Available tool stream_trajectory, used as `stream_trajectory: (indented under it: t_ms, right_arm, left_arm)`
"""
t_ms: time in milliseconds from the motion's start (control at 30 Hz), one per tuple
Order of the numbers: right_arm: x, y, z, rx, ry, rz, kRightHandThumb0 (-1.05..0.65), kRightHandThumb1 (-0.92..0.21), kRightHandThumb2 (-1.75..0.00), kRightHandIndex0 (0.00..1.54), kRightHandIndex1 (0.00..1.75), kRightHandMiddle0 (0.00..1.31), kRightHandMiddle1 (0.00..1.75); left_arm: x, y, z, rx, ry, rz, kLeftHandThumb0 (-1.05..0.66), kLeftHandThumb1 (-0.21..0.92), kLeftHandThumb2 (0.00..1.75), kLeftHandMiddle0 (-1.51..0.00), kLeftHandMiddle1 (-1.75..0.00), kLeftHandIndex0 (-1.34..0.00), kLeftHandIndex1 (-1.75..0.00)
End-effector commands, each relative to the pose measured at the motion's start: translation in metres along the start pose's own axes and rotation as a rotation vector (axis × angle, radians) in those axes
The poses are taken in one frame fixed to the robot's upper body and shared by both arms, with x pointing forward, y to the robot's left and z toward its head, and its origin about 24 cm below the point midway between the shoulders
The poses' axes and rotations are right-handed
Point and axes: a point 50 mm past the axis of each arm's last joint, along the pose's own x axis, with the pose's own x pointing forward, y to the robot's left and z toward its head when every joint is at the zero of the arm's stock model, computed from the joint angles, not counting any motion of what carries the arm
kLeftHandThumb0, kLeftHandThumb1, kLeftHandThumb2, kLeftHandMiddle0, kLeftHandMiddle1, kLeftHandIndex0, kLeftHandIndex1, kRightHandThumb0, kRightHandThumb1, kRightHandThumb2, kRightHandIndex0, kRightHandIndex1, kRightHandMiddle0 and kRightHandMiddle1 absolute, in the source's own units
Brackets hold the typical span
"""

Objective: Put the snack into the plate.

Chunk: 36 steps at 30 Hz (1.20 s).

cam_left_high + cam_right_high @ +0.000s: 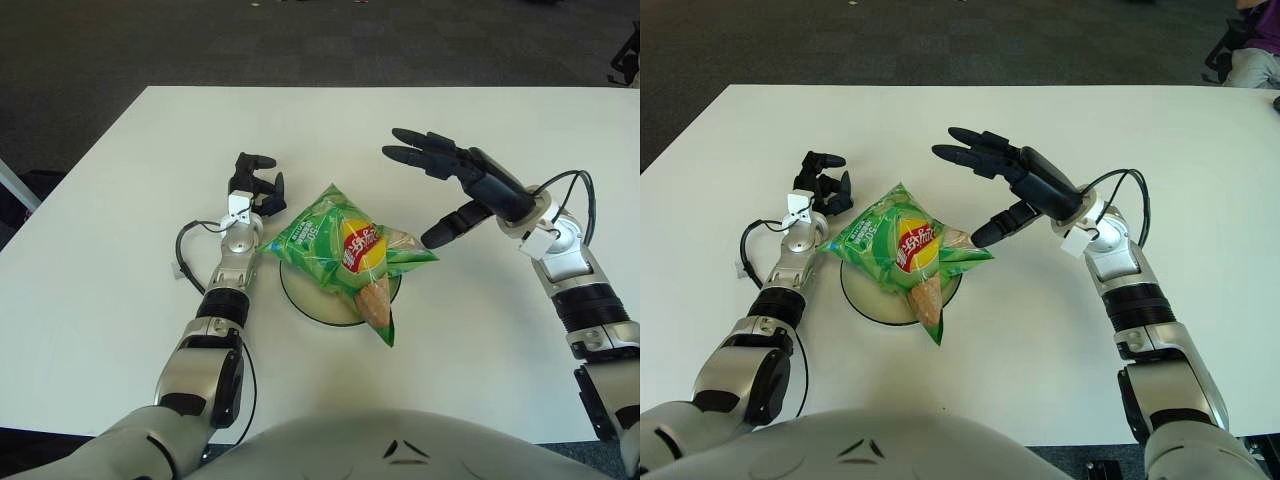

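Note:
A green snack bag [345,250] with a red and yellow logo lies across the white plate [300,300], covering most of it; its lower corner points toward me. My right hand [455,175] hovers just right of the bag with its fingers spread, holding nothing, its thumb close to the bag's right corner but apart from it. My left hand [255,182] shows left of the bag, fingers curled, holding nothing.
The white table [120,180] spreads around the plate, with dark floor beyond its far edge. A black cable [185,250] loops beside my left forearm.

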Motion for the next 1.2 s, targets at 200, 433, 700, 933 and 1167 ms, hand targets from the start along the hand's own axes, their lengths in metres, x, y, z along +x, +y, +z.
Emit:
stream_trajectory:
  t_ms: [200, 433, 700, 933, 1167]
  right_arm:
    - [-0.001, -0.023, 0.007, -0.045, 0.005, -0.046, -0.56, -0.92, -0.29, 0.26, 0.02, 0.37, 0.04]
    - [-0.001, -0.032, 0.002, -0.027, 0.033, -0.06, -0.56, -0.92, -0.27, 0.28, 0.02, 0.38, 0.04]
    - [-0.005, -0.04, -0.015, 0.063, 0.156, -0.101, -0.49, -0.92, -0.16, 0.31, 0.02, 0.41, 0.04]
    - [-0.01, -0.035, -0.035, 0.215, 0.315, -0.212, -0.38, -0.92, -0.07, 0.38, 0.02, 0.48, 0.05]
    - [-0.017, -0.028, -0.052, 0.298, 0.384, -0.365, -0.31, -0.92, -0.04, 0.61, 0.04, 0.68, 0.1]
  left_arm:
    - [0.002, 0.004, -0.002, 0.022, 0.015, 0.011, -0.01, 0.47, 1.07, -0.53, -1.7, -0.4, -1.57]
    - [0.003, 0.004, -0.002, 0.023, 0.014, 0.01, -0.01, 0.47, 1.07, -0.53, -1.7, -0.4, -1.57]
    - [0.003, 0.004, -0.002, 0.021, 0.011, 0.01, -0.01, 0.47, 1.07, -0.53, -1.71, -0.4, -1.57]
    - [0.002, 0.004, -0.002, 0.019, 0.008, 0.009, -0.01, 0.47, 1.07, -0.53, -1.71, -0.4, -1.57]
    - [0.001, 0.005, -0.003, 0.018, 0.006, 0.008, -0.01, 0.47, 1.08, -0.53, -1.71, -0.4, -1.57]
